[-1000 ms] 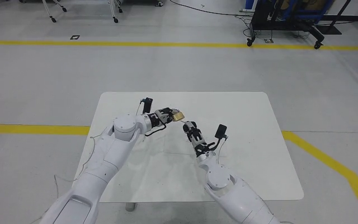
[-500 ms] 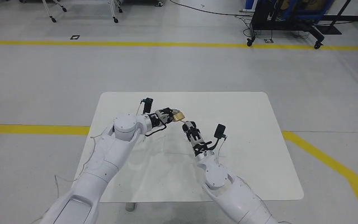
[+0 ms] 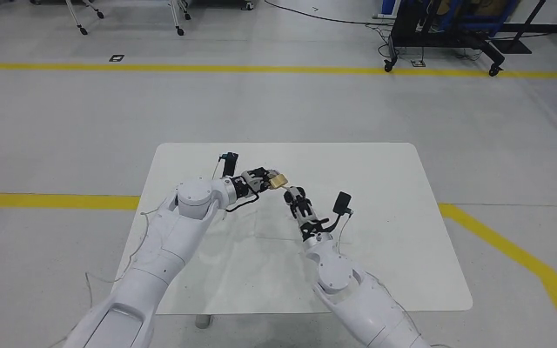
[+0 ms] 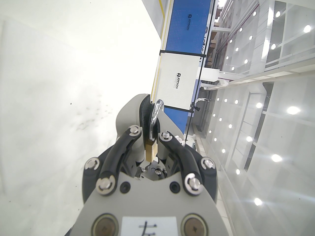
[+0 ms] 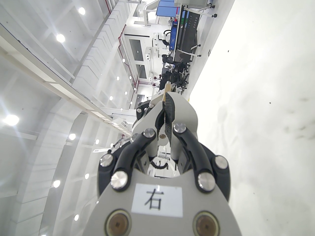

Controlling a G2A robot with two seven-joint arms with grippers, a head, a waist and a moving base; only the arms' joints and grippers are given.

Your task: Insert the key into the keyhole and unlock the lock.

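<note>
Surface: a white table (image 3: 374, 261) on a factory floor with yellow lines (image 3: 261, 67); both arms meet above its middle.
Right hand: the right gripper (image 5: 164, 104) has its pads pressed together, pinching the key (image 5: 167, 86).
Key axis: only a short brass-coloured tip pokes out past the fingertips, in line with the fingers, so the key points wherever the wrist points.
Left hand: the left gripper (image 4: 153, 115) is closed on the lock (image 4: 149, 151), held up off the table.
Lock: a brass body with a silver shackle (image 4: 157, 108) showing between the pads.
Relation: in the top view the lock (image 3: 278, 181) lies just beyond the tip of the right gripper (image 3: 292, 195), farther from the robot and slightly toward its left, at the end of the left gripper (image 3: 264, 179). Key and lock are near, and I cannot tell whether they touch.
Keyhole: hidden, so its facing cannot be told.
Step, as judged: lining up the key tip with the lock, insertion not yet done.
Next move calls for: the right wrist to bring the key's long axis square to the keyhole face, then a short straight push.
Risk: a small tilt could make the tip skid off the brass, or twist the lock in its grip.
</note>
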